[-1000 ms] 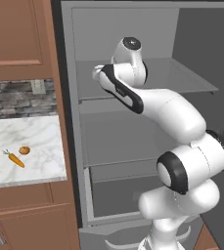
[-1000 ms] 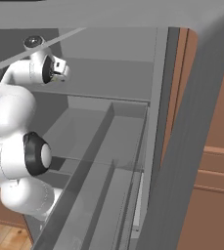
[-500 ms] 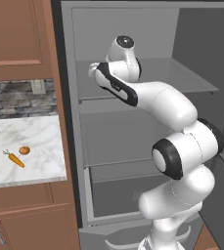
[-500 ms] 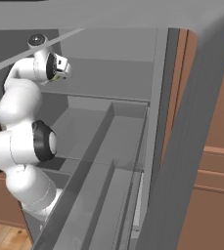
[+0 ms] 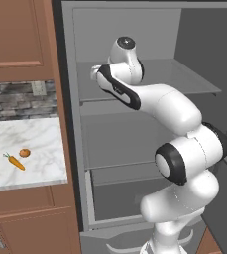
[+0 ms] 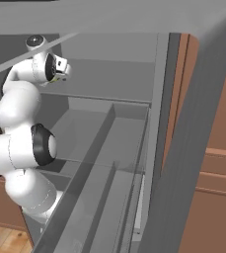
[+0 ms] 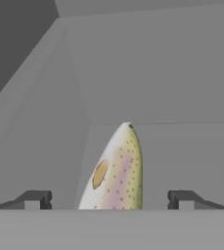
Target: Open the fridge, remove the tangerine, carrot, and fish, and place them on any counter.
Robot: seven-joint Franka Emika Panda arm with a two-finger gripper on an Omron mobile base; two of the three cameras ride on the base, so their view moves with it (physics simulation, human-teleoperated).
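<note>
The fridge [image 5: 135,30] stands open, and my arm reaches onto the left end of its upper shelf [image 5: 184,82]. In the hand view the fish [image 7: 116,171], pale and speckled with a pinkish stripe, lies on the grey shelf pointing away from me. My gripper [image 7: 110,199] is open. One of its fingertips [image 7: 37,199] stands on either side of the fish's near end, with a gap at each side. The carrot [image 5: 15,161] and the tangerine [image 5: 25,153] lie side by side on the white marble counter [image 5: 35,139] left of the fridge.
Brown wall cabinets [image 5: 16,34] hang above the counter and wooden drawers [image 5: 21,223] sit below it. The fridge's open door [image 6: 203,123] stands close on the right. Lower grey shelves [image 5: 120,168] lie under my arm.
The arm has shifted slightly left, with its elbow drawn in. The hand stays at the left end of the upper shelf. The carrot and tangerine have not moved.
</note>
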